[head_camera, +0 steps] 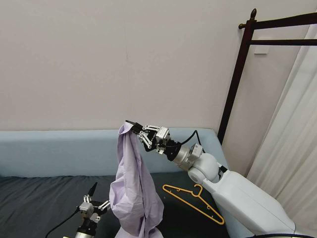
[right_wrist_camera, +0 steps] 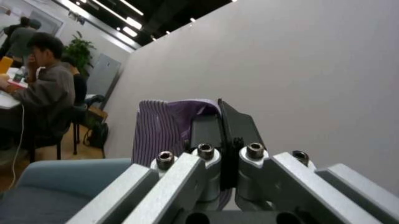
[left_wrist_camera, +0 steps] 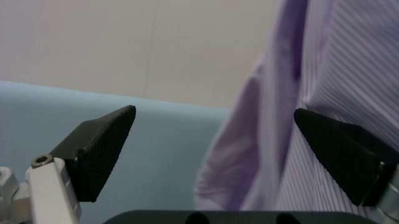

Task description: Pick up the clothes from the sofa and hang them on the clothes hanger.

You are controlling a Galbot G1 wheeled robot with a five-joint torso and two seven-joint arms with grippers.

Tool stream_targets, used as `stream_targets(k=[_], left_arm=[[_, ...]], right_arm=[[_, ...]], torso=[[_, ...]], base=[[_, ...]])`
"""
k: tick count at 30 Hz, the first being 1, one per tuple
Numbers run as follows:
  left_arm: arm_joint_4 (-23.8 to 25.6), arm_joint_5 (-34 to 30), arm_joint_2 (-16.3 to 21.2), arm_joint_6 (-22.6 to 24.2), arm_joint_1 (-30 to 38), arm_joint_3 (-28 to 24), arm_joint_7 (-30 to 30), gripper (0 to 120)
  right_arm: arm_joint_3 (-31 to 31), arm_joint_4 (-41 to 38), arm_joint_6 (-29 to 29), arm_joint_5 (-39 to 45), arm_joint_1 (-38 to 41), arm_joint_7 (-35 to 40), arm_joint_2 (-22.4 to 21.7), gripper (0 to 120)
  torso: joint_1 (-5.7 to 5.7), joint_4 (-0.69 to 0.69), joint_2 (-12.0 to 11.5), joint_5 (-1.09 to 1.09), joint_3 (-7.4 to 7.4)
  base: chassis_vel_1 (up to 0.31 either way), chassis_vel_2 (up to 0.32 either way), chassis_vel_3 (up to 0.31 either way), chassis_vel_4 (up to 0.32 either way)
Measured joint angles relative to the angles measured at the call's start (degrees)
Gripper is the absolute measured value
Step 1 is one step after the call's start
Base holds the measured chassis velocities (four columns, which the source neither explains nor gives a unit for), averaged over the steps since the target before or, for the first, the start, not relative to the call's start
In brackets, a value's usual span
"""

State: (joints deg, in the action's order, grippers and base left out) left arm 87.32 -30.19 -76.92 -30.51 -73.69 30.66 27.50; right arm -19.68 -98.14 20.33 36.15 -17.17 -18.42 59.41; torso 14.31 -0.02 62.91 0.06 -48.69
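Head view gives us the right gripper (head_camera: pixel 134 126) up before the wall, its fingers pinched on the top edge of the purple shirt (head_camera: pixel 134 198), which hangs straight down from it over the sofa (head_camera: pixel 49 148). We see the left gripper (head_camera: pixel 99 197) low, fingers spread, just beside the shirt's lower folds. An orange hanger (head_camera: pixel 197 193) lies on the seat near the hanging shirt.

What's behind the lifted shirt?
The purple shirt, pinched by the right gripper, hangs before the sofa's blue backrest and dark seat; whatever sits directly behind the cloth is covered. Left gripper hovers open close by.
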Motion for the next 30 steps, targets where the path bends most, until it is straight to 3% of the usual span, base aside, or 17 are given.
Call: stream_targets(k=[7,13,17,30], left_arm=[[-1.18,1.58,-1.82,-0.09,0.1,-1.46,6.57,100],[-3.28,5.47,-3.1,-1.87,2.05,-3.5,0.32,96],[-5.01,5.99,-3.79,-2.5,3.86,-4.31,-1.29,82],[-5.4,2.64,-3.11,-2.58,3.81,-3.09,1.82,32]], right_arm=[[0.16,-0.07,-0.22,-0.01,0.13,0.51,0.05,0],[0.16,-0.61,-0.28,-0.03,-0.26,0.7,0.05,0],[0.16,-1.03,-0.38,0.01,-0.49,0.87,-0.11,0],[0.63,-0.4,-0.35,0.29,-0.57,1.91,0.02,0]], torso=[[0.0,0.01,0.0,0.01,0.0],[0.0,0.0,0.0,0.0,0.0],[0.0,0.0,0.0,0.01,0.0],[0.0,0.01,0.0,0.0,0.0]], base=[[0.0,0.0,0.0,0.0],[0.0,0.0,0.0,0.0],[0.0,0.0,0.0,0.0],[0.0,0.0,0.0,0.0]])
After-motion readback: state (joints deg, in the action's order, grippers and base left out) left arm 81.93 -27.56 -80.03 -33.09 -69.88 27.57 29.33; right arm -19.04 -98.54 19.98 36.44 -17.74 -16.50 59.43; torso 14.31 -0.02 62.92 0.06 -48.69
